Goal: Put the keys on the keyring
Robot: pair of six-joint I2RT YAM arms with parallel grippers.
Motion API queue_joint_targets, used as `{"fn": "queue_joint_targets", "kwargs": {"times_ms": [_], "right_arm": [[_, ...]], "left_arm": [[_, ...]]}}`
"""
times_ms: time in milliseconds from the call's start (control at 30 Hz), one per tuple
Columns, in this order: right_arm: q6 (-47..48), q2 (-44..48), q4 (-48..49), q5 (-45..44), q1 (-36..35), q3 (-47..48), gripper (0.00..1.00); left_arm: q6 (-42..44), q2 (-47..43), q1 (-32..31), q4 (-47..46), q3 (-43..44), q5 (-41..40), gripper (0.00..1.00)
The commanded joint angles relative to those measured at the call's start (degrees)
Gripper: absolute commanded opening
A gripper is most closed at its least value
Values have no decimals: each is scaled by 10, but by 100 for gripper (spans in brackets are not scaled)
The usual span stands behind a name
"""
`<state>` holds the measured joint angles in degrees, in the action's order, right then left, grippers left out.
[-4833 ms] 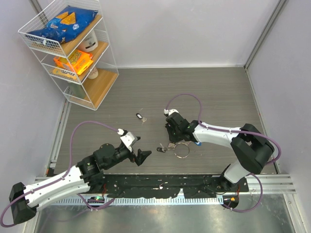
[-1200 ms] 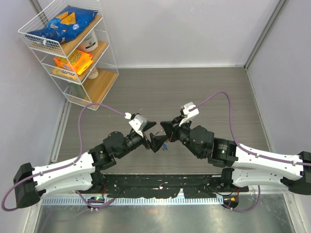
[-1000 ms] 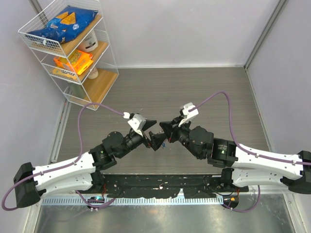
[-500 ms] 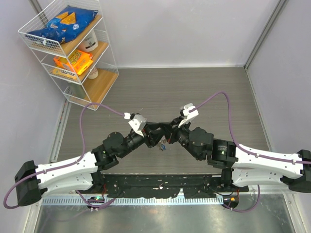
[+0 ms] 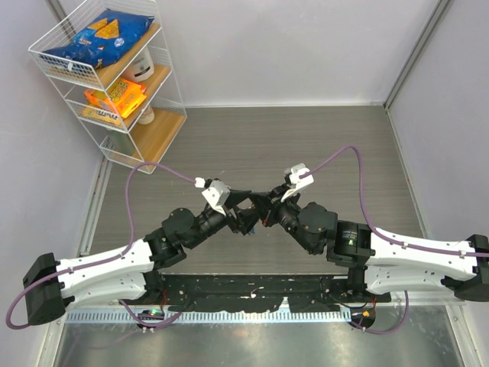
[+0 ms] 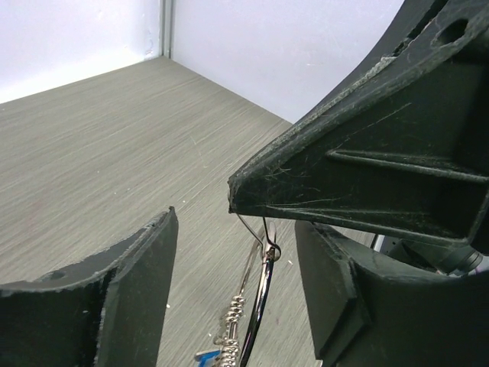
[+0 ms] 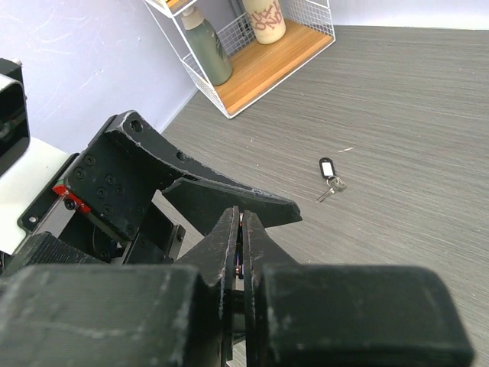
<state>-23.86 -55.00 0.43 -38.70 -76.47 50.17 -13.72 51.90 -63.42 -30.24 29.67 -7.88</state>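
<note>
My right gripper (image 7: 239, 219) is shut on the keyring (image 6: 263, 287), a thin wire loop that hangs below its fingertips above the table. On the loop's lower part hang small silvery keys with a blue tag (image 6: 221, 348). My left gripper (image 6: 237, 229) is open, its two fingers on either side of the ring and apart from it. In the top view the left gripper (image 5: 246, 219) and right gripper (image 5: 263, 208) meet tip to tip at mid-table. Another key with a dark-framed tag (image 7: 328, 172) lies flat on the table beyond them.
A white wire rack (image 5: 114, 84) with snack bags and jars stands at the back left; its lower shelf with a bottle (image 7: 205, 42) shows in the right wrist view. Grey walls enclose the wood-grain table (image 5: 344, 153).
The left gripper has moved right until its fingers straddle the right gripper's tips and the hanging ring. The right arm has lifted the ring.
</note>
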Motion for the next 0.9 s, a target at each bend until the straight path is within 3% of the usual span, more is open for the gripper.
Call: {"fn": "queue_joint_targets", "kwargs": {"times_ms": [0, 167, 200, 267, 500, 733, 867], "right_arm": [[5, 9, 46, -22, -6, 25, 6], [3, 5, 46, -21, -8, 26, 6], [3, 5, 46, -22, -9, 26, 6], [2, 7, 48, -23, -9, 23, 6], [-4, 17, 36, -13, -12, 18, 6], [2, 53, 7, 5, -12, 20, 54], [8, 53, -61, 31, -12, 64, 60]], "left_arm": [[-1, 1, -3, -41, -1, 3, 64], [0, -2, -3, -48, -5, 9, 43], [1, 0, -2, -47, -4, 12, 34], [2, -3, -3, -44, -3, 9, 0], [11, -21, -2, -47, -16, 7, 0], [34, -44, -2, -21, -16, 26, 0], [50, -58, -3, 5, -15, 51, 0]]}}
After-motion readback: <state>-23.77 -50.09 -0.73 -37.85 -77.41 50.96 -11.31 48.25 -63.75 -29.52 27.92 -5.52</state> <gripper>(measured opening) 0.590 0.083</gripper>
